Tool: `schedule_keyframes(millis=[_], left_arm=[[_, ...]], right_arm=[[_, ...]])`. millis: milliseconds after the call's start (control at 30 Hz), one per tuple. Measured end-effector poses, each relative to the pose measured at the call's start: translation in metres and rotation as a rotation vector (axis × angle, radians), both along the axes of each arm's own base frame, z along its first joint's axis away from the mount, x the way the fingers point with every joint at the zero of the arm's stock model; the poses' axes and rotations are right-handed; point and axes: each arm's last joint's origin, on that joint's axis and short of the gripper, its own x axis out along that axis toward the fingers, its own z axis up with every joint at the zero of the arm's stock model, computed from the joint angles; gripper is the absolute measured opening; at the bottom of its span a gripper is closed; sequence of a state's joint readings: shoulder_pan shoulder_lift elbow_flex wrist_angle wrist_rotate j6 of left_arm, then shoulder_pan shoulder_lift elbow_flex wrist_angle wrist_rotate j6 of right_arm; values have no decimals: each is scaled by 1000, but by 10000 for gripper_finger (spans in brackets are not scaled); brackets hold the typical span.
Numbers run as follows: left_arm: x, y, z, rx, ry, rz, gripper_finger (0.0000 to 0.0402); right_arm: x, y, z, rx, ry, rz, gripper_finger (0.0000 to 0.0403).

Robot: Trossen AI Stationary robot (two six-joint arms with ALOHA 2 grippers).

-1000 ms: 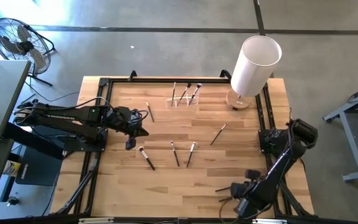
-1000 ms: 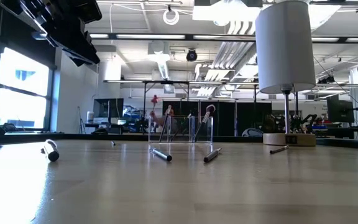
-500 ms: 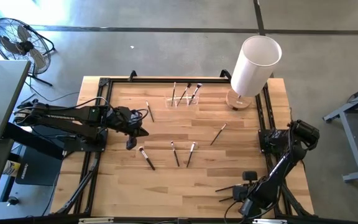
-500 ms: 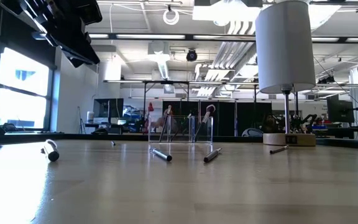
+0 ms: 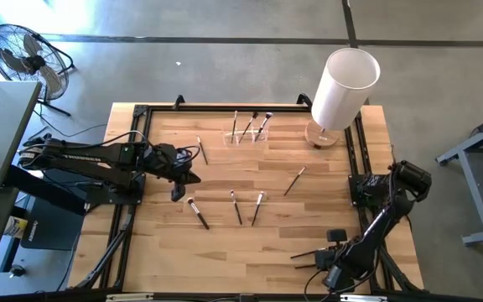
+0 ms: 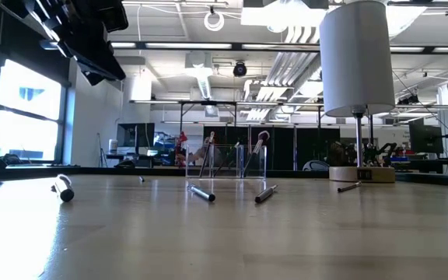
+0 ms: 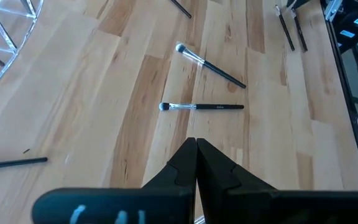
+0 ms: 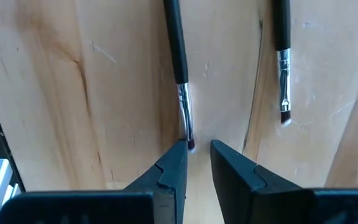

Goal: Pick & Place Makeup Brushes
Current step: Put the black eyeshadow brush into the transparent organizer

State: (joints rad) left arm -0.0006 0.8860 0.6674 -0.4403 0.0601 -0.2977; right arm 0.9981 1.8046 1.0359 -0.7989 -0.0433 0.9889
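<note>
Right hand low, perhaps gripping

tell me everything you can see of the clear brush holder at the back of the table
The clear brush holder is a small see-through box, acrylic by its look, standing upright on the wooden table near the far edge, left of the big white cylinder. Several makeup brushes lean inside it, bristle tips up. Neither claw touches it; more brushes lie flat on the wood in front of it.

Brush (image 8: 180,81) bristle tip visible between right gripper (image 8: 197,163) fingers.
</note>
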Motion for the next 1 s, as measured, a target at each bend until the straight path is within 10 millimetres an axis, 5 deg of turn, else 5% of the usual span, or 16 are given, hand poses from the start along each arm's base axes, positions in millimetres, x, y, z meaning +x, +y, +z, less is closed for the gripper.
schedule_keyframes(millis=[533,733,1000], left_arm=[[9,1,14,-66,-168,80,1],[11,1,17,-26,-209,51,18],[29,0,11,-21,-223,-6,122]], right_arm=[[1,2,3,70,40,-5,2],[11,1,42,121,-22,-76,1],[39,-19,92,56,-82,-140,0]])
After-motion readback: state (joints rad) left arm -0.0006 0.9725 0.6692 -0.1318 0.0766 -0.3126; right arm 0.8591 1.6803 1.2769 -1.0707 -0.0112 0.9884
